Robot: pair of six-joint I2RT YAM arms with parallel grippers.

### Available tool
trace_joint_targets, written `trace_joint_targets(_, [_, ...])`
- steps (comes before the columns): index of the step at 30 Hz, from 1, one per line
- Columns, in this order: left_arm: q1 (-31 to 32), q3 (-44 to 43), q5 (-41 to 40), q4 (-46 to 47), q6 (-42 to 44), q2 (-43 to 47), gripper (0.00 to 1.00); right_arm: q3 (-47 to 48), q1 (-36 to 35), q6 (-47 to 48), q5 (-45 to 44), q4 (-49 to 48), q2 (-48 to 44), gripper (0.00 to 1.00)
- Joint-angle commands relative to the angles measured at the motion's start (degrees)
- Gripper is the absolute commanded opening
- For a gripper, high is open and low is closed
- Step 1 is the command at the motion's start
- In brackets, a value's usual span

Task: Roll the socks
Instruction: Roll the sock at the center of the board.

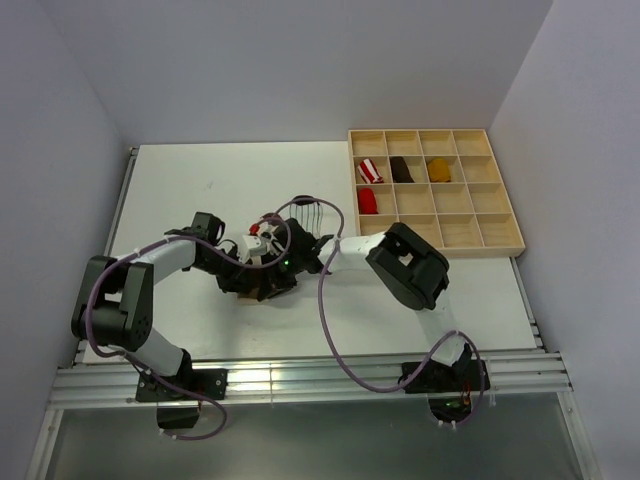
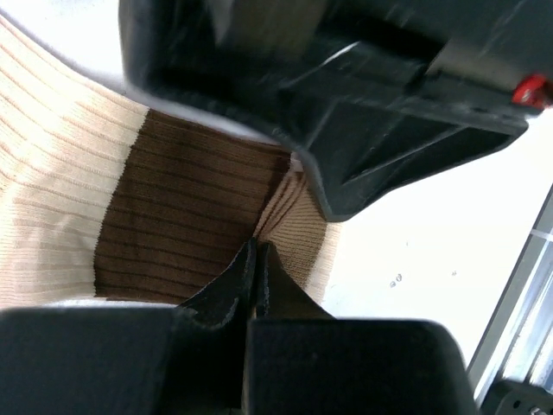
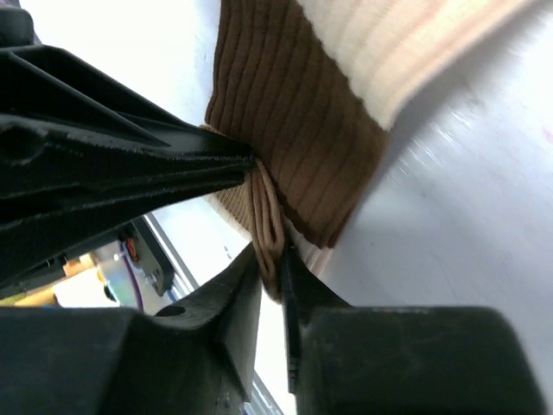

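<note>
1. On the white surface point(image 1: 200, 190), the cream sock point(image 2: 52, 190) lies at centre.
2. From 9 o'clock the left end effector point(image 2: 257, 257) pinches its brown band point(image 2: 181, 216).
3. From 3 o'clock the right end effector point(image 3: 270, 259) grips the same fold.

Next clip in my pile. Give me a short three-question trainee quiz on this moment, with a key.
1. True or false: the wooden tray holds four sock bundles.
2. What does the right claw pinch? A) a fold of the cream-and-brown sock; B) the tray's rim; C) nothing.
3. Fill in: the left claw is ___ on that same sock.
Key: 1 true; 2 A; 3 shut.
</note>
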State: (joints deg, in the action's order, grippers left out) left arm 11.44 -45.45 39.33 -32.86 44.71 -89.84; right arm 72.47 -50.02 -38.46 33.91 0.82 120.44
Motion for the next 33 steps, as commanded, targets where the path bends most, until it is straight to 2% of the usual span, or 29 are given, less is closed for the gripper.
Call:
trace_joint_targets(1, [-0.1,-0.7,-6.0,-3.0,0.0,-1.9,0.00,-3.5,0.4,-0.6,-5.7,-0.5,-4.5,0.25])
trace_joint_targets(3, [-0.2,-1.7,-6.5,-4.7,0.3,-2.6,0.00,-5.0,0.4,-0.7,-6.3,-3.1,-6.6,0.33])
trace_joint_targets(7, [-0.5,-2.5,-6.6,-6.0,1.3,-4.4,0.00,-11.3,0.5,-1.5,-9.3,-9.9,-11.6,0.41])
trace_joint_targets(12, [-1.9,-4.2,-5.8,-8.5,3.2,-6.9,0.00,-22.0,0.9,-1.5,-17.5,-17.4,-20.0,0.41])
trace_joint_targets(17, [-4.1,-7.7,-4.0,-14.7,6.3,-10.4,0.00,-35.9,0.9,-0.7,-23.7,-34.1,-30.0,0.40])
trace_joint_targets(18, [-4.4,-8.7,-3.8,-15.5,7.2,-11.7,0.00,-38.4,0.7,2.0,-24.4,-35.9,-32.7,0.40])
trace_joint_targets(20, [-5.0,-9.7,-3.5,-18.4,8.6,-13.0,0.00,-38.5,-0.5,6.3,-29.8,-34.8,-34.7,0.40])
trace_joint_targets(24, [-5.0,-13.0,-3.0,-22.8,10.0,-17.2,0.00,-32.2,-11.8,21.2,-41.1,-27.9,-34.6,0.40])
trace_joint_targets(28, [-5.0,-14.8,-3.3,-26.1,11.0,-19.8,0.00,-28.0,-17.0,27.1,-40.7,-27.3,-30.8,0.42])
trace_joint_targets(33, [-4.9,-16.5,-2.8,-31.6,13.7,-23.3,0.00,-20.8,-20.1,34.0,-40.3,-23.1,-24.7,0.44])
